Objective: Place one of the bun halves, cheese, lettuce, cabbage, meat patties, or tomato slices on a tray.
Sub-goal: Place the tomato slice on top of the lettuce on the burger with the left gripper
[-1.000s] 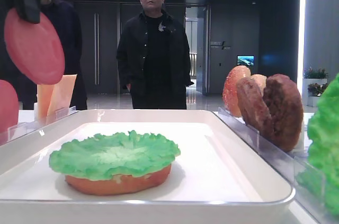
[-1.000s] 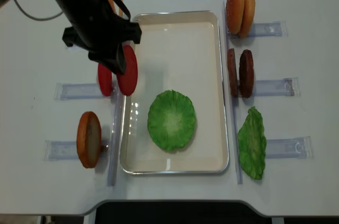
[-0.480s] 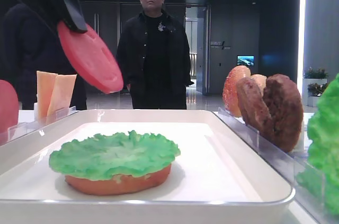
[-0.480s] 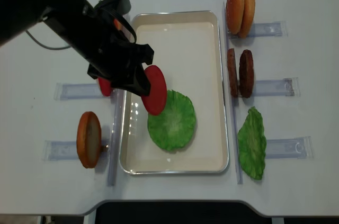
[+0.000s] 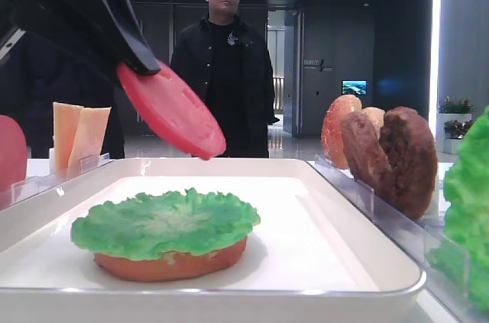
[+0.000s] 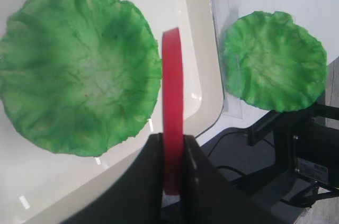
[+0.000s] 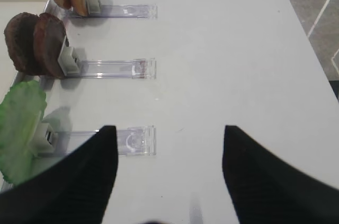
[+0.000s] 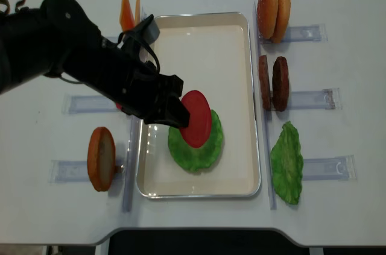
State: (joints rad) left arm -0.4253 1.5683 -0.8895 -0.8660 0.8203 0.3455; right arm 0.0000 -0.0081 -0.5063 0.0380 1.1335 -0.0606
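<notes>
Left hand (image 8: 172, 105): you have it clenched on the tomato slice (image 8: 196, 119), gripping its left rim.
Tomato slice: tilted, flat face slanting down to the right, hovering over the lettuce (image 8: 194, 143) on the tray (image 8: 199, 192), not touching it.
Next move, as I judge it: level the disc and lower it straight down.
Right hand (image 7: 164, 181): released, well right over bare table (image 7: 222, 65).

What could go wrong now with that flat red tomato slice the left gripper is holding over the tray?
1. The left gripper pinches the flat red tomato slice only by its edge, tilted; released now, it may land askew or slide off the ruffled green lettuce leaf.
2. Lettuce and orange bun half sit loose on the white tray; pressing down could shift them.
</notes>
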